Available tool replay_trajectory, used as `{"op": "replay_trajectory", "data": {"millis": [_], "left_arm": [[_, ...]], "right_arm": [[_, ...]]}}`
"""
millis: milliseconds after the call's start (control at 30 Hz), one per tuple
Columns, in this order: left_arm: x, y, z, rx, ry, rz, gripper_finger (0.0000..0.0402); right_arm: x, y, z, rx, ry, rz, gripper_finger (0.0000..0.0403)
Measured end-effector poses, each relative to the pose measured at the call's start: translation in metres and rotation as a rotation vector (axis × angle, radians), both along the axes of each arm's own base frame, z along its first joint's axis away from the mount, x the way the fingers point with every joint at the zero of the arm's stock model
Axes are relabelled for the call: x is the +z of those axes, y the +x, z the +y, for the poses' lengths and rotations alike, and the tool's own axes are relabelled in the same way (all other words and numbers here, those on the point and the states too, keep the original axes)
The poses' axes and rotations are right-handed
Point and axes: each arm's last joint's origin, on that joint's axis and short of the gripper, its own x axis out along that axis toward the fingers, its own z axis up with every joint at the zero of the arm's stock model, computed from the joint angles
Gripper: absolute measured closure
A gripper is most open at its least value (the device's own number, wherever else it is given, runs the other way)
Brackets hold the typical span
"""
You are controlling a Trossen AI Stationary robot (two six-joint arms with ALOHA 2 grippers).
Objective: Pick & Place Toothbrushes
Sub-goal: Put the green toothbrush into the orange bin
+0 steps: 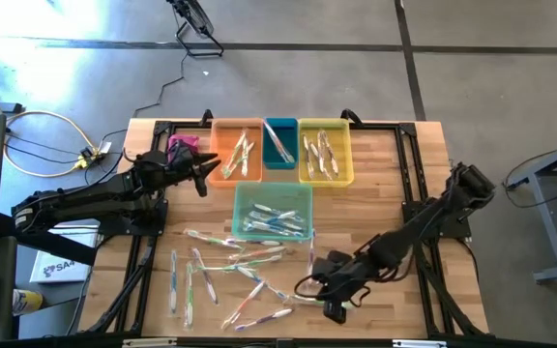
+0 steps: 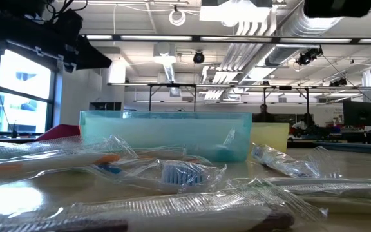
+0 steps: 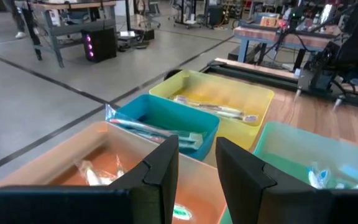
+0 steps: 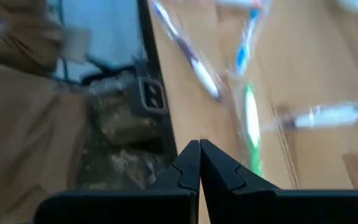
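Several pale toothbrushes [image 1: 232,273] in clear wrappers lie loose on the near half of the wooden table, and they fill the foreground of the low view [image 2: 172,173]. More lie in the orange bin [image 1: 237,151], the blue bin [image 1: 279,143], the yellow bin [image 1: 325,151] and the light teal bin [image 1: 273,211]. My left gripper [image 3: 197,169] is open and empty above the orange bin's [image 3: 92,163] left rim. My right gripper [image 4: 199,163] is shut well above the table near its near edge [image 1: 331,304], right of the loose brushes. A green-accented brush [image 4: 252,124] lies just beyond its tips.
A black metal frame [image 1: 416,184] runs around the table top. The four bins stand in a cluster at the far middle. A pink object [image 1: 182,149] lies left of the orange bin. Bare wood [image 1: 375,208] shows right of the teal bin. Cables [image 1: 42,135] lie on the floor at left.
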Motion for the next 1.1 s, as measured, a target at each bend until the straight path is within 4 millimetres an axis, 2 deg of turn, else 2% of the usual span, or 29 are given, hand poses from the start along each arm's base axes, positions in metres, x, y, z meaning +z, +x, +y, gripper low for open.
{"op": "replay_trajectory", "data": {"millis": [367,700,833,1100], "left_arm": [[0.003,0.000,0.000,0.000,0.011,-0.028,0.0297],[0.004,0.000,0.000,0.000,0.016,-0.038,0.0297],[0.004,0.000,0.000,-0.002,0.036,-0.026,0.0297],[0.004,0.000,0.000,-0.004,0.061,-0.011,0.0297]], "right_arm": [[-0.052,0.007,0.021,0.068,0.025,0.220,0.0401],[-0.057,0.000,0.028,0.028,0.043,0.294,0.0401],[-0.060,-0.005,0.027,-0.018,0.035,0.358,0.0401],[-0.060,-0.003,0.025,-0.073,0.057,0.382,0.0401]]}}
